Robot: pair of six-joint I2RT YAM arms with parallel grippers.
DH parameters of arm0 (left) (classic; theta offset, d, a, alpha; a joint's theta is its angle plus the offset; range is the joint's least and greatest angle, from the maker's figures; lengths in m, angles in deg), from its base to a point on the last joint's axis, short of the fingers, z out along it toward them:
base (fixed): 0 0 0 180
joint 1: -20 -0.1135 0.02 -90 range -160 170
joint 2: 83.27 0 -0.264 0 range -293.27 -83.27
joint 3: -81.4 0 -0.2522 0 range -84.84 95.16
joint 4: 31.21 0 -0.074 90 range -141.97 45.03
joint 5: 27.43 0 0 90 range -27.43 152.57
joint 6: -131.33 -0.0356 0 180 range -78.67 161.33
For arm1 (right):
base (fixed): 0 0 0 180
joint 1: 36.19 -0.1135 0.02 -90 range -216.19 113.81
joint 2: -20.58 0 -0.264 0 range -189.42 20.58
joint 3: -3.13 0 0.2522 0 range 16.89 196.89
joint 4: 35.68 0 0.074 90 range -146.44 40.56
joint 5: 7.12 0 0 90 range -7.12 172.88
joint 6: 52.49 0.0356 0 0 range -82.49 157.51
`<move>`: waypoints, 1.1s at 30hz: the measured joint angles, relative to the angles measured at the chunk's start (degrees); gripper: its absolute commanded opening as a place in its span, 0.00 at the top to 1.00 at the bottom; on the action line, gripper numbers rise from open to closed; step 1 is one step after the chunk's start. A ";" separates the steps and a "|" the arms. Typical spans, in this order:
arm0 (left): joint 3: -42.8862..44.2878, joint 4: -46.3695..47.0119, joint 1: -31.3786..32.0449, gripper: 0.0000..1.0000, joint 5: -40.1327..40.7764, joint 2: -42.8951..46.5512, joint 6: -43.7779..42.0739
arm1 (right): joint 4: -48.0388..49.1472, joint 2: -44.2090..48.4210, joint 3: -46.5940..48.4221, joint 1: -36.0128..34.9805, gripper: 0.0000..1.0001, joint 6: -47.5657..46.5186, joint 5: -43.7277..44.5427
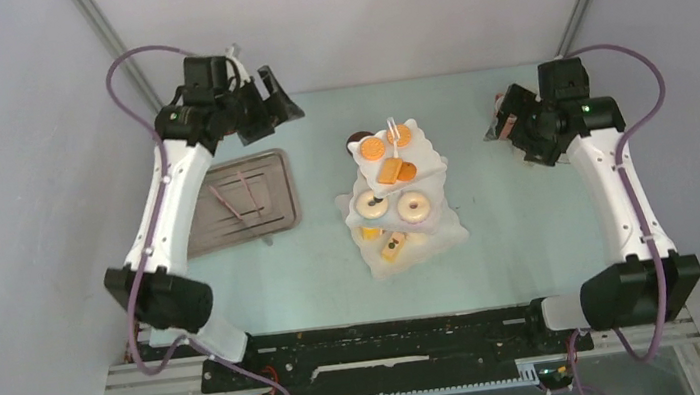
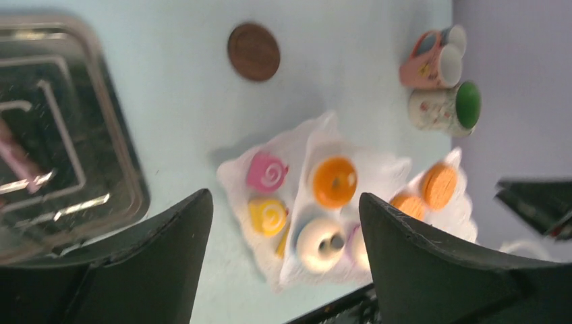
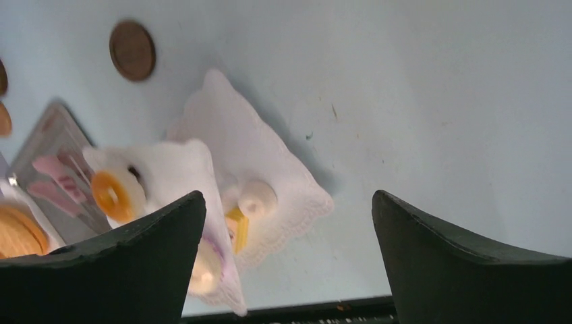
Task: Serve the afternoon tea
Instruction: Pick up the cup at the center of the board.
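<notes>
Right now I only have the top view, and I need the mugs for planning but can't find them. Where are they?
Observer: Left wrist view: pink mug and green-inside mug together, near the right wall.
Operator: What hides under the stand's upper tiers?
Observer: A pink roll on the bottom tier, beside a yellow roll.
Operator: Claws empty?
Observer: Yes, left claw and right claw are both open, holding nothing.

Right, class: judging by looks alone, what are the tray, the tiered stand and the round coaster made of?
Tray: likely metal, grey and polished; it mirrors bright glints. Tiered stand: white, matte, wavy-edged; ceramic or plastic, unclear. Coaster: brown, dull, flat disc; perhaps wood or leather, unclear.
</notes>
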 measured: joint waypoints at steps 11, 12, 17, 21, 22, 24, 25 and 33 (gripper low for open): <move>-20.44 -1.36 -0.79 0.15 0.07 13.35 -8.61 | 3.76 -9.49 2.69 9.75 0.10 14.01 4.74; -20.44 -1.64 -0.81 0.15 0.31 13.35 -9.46 | 3.89 -10.32 2.69 10.82 0.10 14.16 4.61; -21.31 -1.84 -0.87 0.16 1.79 14.69 -12.41 | 3.02 -17.18 7.61 12.74 0.15 8.94 4.83; -23.19 -1.84 -1.03 0.16 2.40 15.13 -13.31 | 5.33 -22.14 13.46 11.96 0.22 2.05 5.90; -23.65 -1.90 -1.07 0.16 2.86 15.13 -13.46 | 6.25 -22.69 13.86 11.76 0.23 0.55 6.34; -24.13 -2.32 -1.22 0.16 3.56 14.97 -13.64 | 7.67 -24.09 15.15 11.52 0.25 -2.64 6.86; -24.11 -2.54 -1.33 0.17 3.96 14.80 -13.64 | 8.07 -25.27 16.61 11.50 0.27 -4.31 7.08; -25.66 -5.07 -2.47 0.16 7.67 14.58 -14.47 | 10.82 -38.14 30.69 11.08 0.38 -15.30 6.27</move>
